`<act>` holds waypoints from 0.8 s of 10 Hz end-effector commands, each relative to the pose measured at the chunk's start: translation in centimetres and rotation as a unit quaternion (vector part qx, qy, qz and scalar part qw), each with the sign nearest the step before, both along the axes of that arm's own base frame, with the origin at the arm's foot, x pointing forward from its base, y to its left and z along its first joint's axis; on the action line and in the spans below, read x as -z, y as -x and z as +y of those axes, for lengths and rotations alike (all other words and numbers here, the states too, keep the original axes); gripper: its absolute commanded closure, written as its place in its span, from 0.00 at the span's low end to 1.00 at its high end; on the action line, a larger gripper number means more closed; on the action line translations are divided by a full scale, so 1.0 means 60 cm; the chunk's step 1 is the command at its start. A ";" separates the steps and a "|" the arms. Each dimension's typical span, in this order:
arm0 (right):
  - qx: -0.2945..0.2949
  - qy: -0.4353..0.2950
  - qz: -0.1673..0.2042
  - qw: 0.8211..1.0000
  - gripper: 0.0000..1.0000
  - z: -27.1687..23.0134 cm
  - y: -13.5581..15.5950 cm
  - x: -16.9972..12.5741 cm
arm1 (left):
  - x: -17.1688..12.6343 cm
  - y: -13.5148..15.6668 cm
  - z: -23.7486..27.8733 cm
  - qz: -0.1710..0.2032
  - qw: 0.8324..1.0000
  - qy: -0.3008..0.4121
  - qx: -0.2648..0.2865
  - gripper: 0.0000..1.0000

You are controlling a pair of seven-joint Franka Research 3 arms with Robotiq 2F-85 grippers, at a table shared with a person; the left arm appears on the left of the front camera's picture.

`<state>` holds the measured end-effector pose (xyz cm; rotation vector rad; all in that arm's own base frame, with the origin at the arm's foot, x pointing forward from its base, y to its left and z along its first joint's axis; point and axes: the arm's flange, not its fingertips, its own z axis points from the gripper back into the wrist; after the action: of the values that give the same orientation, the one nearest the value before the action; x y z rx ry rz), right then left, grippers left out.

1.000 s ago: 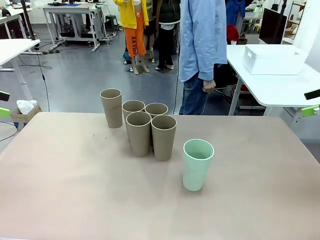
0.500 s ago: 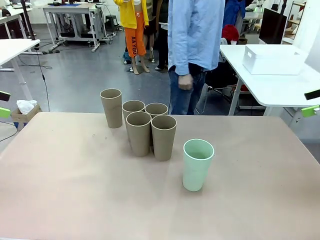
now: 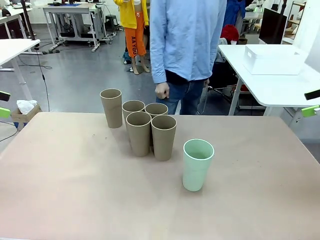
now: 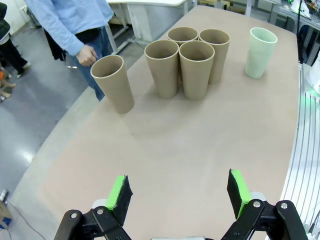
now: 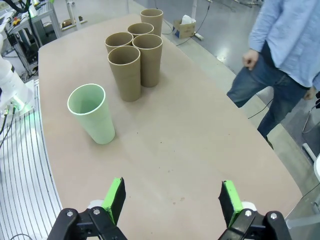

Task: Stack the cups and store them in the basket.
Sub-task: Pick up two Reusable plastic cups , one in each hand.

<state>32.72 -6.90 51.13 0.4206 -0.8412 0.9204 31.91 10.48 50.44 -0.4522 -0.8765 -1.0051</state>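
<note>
Several kraft-brown cups stand upright on the table. One brown cup [image 3: 111, 107] stands alone at the far left, and a tight cluster [image 3: 151, 130] sits just right of it. A mint green cup [image 3: 197, 165] stands apart, nearer and to the right. The white basket [image 3: 274, 59] rests on a separate white table at the back right. My left gripper [image 4: 178, 192] is open above the table, well short of the lone brown cup [image 4: 114, 83]. On the other side my right gripper [image 5: 172, 200] is open too, with the mint cup [image 5: 92, 114] ahead of it.
A person in a blue shirt stands at the far edge of the table, one hand [image 3: 161, 91] hanging just behind the cluster. The tan table [image 3: 75, 190] has bare room at the front and on both sides of the cups.
The person has walked left along the far edge and now stands right behind the cups. Cups and grippers have not moved.
</note>
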 end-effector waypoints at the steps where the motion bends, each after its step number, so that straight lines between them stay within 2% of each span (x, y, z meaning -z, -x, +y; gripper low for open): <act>1: -0.007 -0.007 -0.007 1.000 0.00 -0.002 -0.002 0.000 | -0.002 -0.001 0.002 -0.006 1.000 0.001 0.005 0.00; 8: -0.007 -0.007 -0.007 1.000 0.00 -0.002 -0.002 0.000 | -0.002 -0.001 0.002 -0.006 1.000 0.001 0.005 0.00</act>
<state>32.70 -6.90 51.12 0.4217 -0.8401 0.9209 31.90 10.48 50.44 -0.4525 -0.8764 -1.0053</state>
